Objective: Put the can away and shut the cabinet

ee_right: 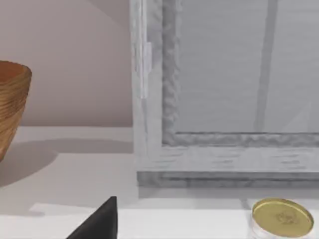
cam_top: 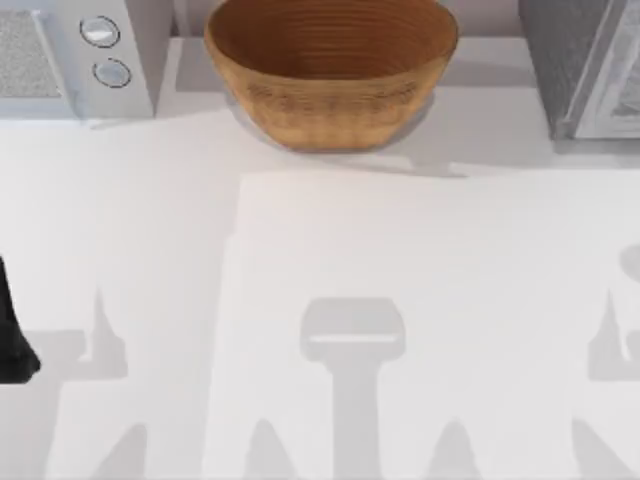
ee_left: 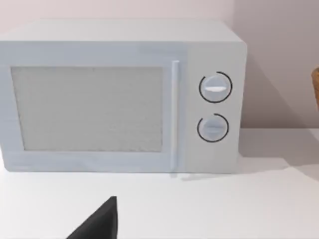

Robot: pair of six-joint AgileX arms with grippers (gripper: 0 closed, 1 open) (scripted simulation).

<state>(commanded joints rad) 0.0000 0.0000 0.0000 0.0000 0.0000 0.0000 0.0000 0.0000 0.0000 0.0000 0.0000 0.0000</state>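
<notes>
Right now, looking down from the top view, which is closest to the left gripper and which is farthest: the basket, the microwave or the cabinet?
Ranked from the left gripper, low at the top view's left edge:
1. the microwave, in the far left corner, nearest.
2. the basket, at the far middle.
3. the cabinet, in the far right corner, farthest.

The worktop (cam_top: pixel 150 220) is looking smooth, matt and white. The basket (cam_top: pixel 331 70) at the far middle is showing a ribbed, woven-looking brown surface, like wicker or turned wood. The microwave (ee_left: pixel 119 94) at the far left is appearing as smooth, pale plastic with a faintly grained door panel. The cabinet (ee_right: pixel 224 99) at the far right is showing a rough, grey, streaked finish. The can (ee_right: pixel 282 219) is gleaming with a gold metallic lid.
</notes>
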